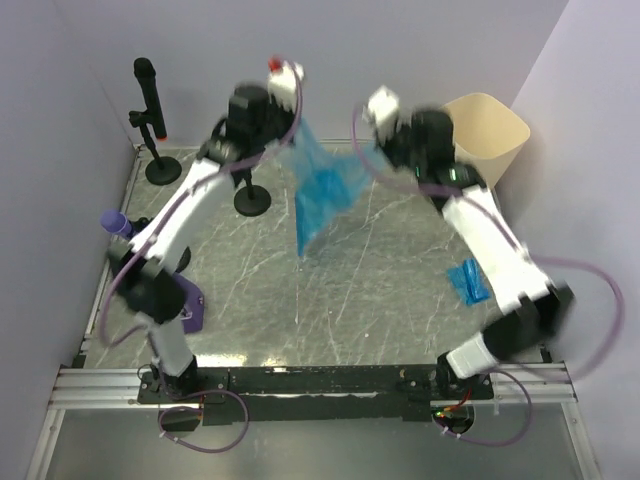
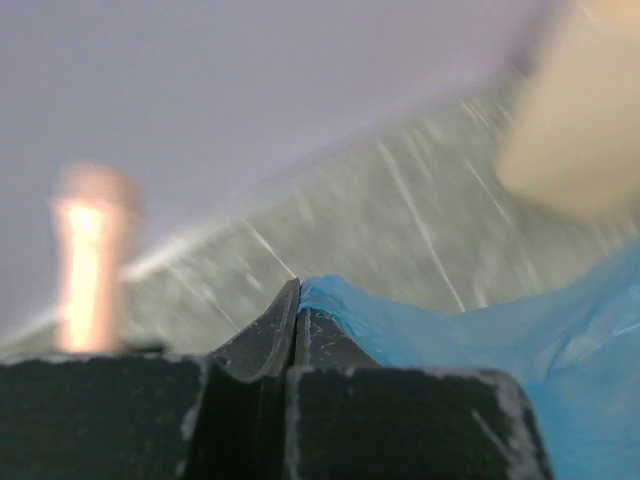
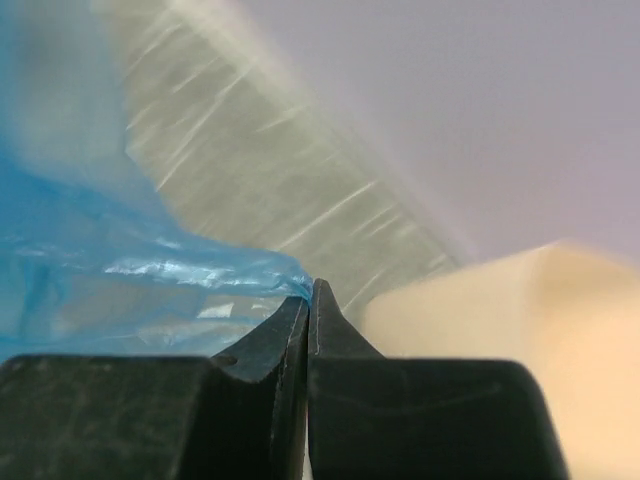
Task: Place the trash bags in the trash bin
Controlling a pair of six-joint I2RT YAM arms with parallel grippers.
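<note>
trash bag (image 1: 322, 190), blue and thin, up in the air over the middle of the table (image 1: 380, 300). pinched at its top edge from two sides. on one side, left fingers (image 2: 296, 296), shut tight on the top left corner, blue plastic poking out right at the tips. on the other side, right fingers (image 3: 310, 296), shut tight too, on the top right corner. stretched between the two, then hanging down loose and crumpled to a point above the table. trash bin (image 1: 487, 135), cream in colour, upright at the far right corner of the table, open top up. just behind the right arm, near the right fingers, well apart from the left fingers. blurry in both wrist views. second trash bag (image 1: 467, 281), folded small and flat, down on the table beside the right arm, well apart from both sets of fingers. black stand (image 1: 252, 200) with a round foot on the table under the left arm.
</note>
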